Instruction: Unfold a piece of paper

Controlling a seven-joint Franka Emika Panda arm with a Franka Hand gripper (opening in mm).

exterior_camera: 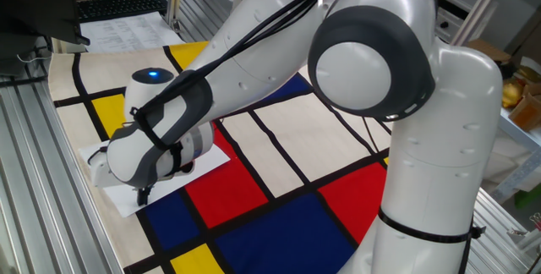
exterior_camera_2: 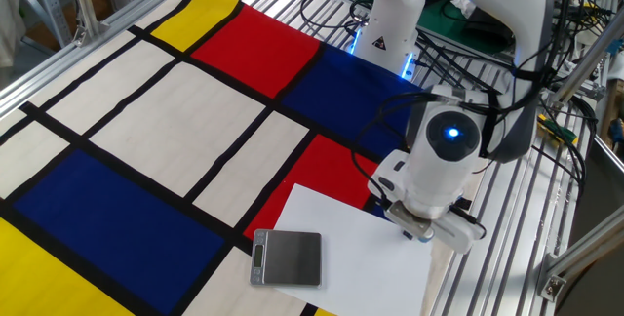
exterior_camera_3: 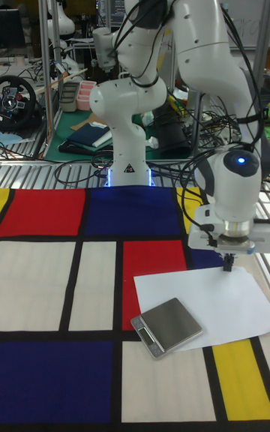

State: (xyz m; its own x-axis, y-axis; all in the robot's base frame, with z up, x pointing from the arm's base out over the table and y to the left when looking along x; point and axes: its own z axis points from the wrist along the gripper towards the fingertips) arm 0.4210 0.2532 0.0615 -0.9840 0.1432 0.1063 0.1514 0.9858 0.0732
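The piece of paper (exterior_camera_2: 356, 243) lies flat on the coloured mat near the table's edge, a plain white sheet, also seen in the tall fixed view (exterior_camera_3: 214, 297) and partly under the arm (exterior_camera: 127, 200). A small flat grey block (exterior_camera_2: 287, 258) rests on its corner (exterior_camera_3: 166, 325). My gripper (exterior_camera_3: 227, 265) points straight down with its dark fingers together at the paper's far edge. From the side the gripper (exterior_camera_2: 419, 234) stands over that edge. Whether paper is pinched between the fingers does not show. In one fixed view the gripper (exterior_camera: 142, 195) is largely hidden by the wrist.
The mat (exterior_camera_2: 146, 111) has red, blue, yellow and white panels with black lines. Printed sheets (exterior_camera: 127, 29) and a keyboard (exterior_camera: 118, 5) lie at the far end. Cables (exterior_camera_2: 444, 82) crowd the robot base (exterior_camera_3: 127, 166). Slotted metal rails (exterior_camera_2: 507, 257) border the mat.
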